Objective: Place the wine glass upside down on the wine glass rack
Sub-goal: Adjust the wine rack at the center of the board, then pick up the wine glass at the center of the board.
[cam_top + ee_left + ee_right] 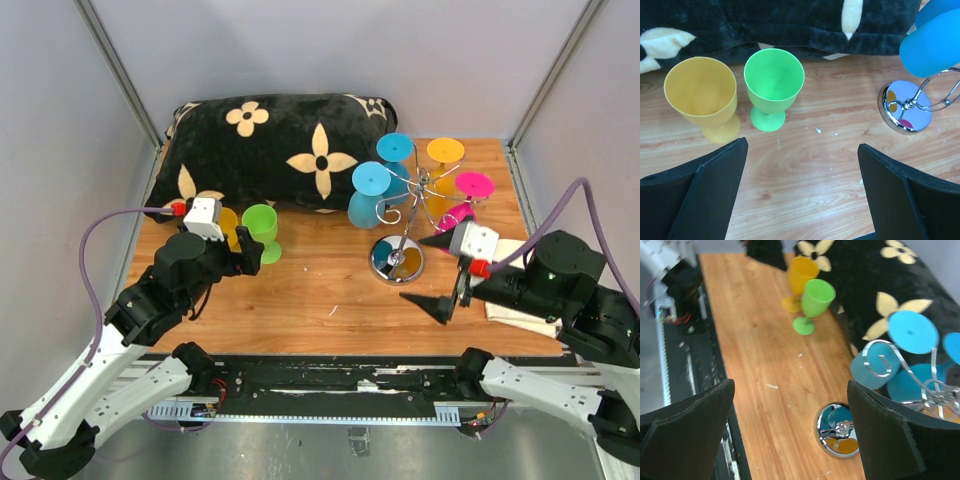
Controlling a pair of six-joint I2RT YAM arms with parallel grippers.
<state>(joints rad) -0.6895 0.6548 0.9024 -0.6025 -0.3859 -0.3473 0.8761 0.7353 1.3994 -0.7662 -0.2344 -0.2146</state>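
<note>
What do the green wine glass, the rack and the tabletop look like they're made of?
Green wine glass: probably plastic, matte; opaque even colour, no glassy glint.
Rack: polished chrome-like metal wire; its round base mirrors the colours above.
Tabletop: wood or wood-look laminate, grain visible, satin finish.

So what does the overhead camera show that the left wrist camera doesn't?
Only the overhead view shows the right arm, plus a pink glass and an orange glass hanging upside down. Both views show small white specks on the table. Both show the yellow glass, green glass, a blue glass, the wine glass rack's base and the black pillow.
</note>
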